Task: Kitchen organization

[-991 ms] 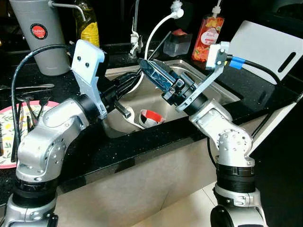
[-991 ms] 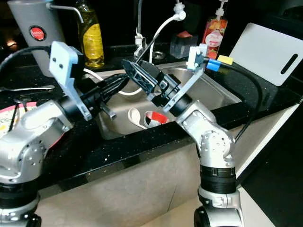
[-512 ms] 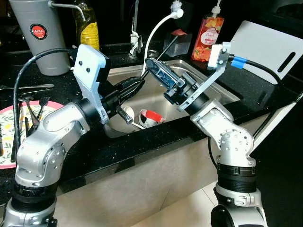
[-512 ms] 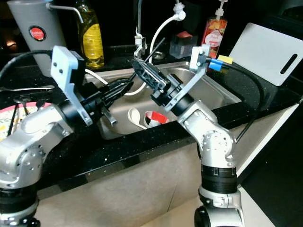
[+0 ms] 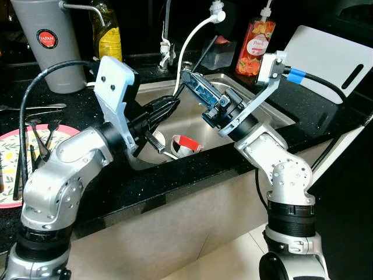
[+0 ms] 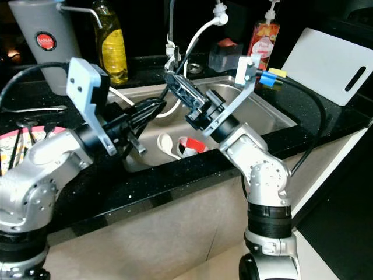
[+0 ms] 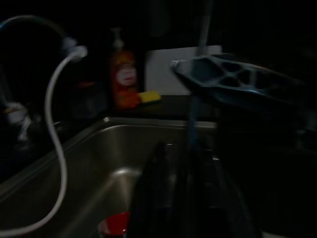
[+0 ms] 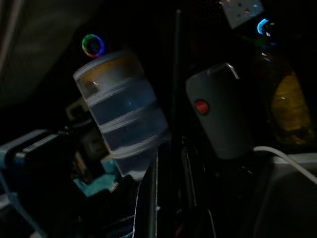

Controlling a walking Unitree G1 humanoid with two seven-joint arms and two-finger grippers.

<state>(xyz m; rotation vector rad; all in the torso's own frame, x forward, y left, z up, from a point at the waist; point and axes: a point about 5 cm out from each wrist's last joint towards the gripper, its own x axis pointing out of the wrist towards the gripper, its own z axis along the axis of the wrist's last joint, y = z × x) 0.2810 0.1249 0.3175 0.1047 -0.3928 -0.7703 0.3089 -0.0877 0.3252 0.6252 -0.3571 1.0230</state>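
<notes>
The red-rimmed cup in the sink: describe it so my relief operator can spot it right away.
Start at the steel sink set in the black counter. On its floor near the front wall, between the two grippers, lies the cup, tipped on its side. Its red rim sets it apart from the pale spoon-like piece lying beside it.

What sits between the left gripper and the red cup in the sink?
The pale spoon-like piece. The left gripper hangs high over the sink, to the left of the red cup; the right gripper, holding a thin stick, is off to the side.
</notes>
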